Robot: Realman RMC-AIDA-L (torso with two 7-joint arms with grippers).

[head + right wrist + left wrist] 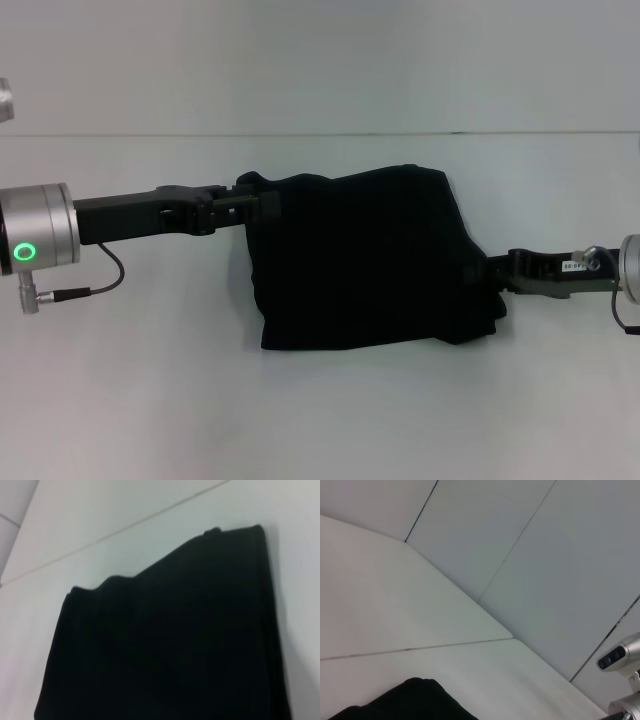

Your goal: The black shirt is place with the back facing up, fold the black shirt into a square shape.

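both arms reach in at a half-folded black shirt; the fold could slump from here

the left gripper (262, 205) comes in from the left with its jaws at the shirt's far left corner, seemingly clenched on the cloth, though black on black i cannot tell for certain; the right gripper (497, 272) meets the near right edge, its jaws buried in fabric, so i cannot tell their state either; the black shirt (365, 262) lies mid-bench as a thick, lopsided bundle, its far edge sloping and its near right corner bulging; on the white bench (150, 400) the layers look loose; if one arm pulls ahead of the other the stack may skew or slide, and letting go early could let the top layer flop open, spoiling the square.
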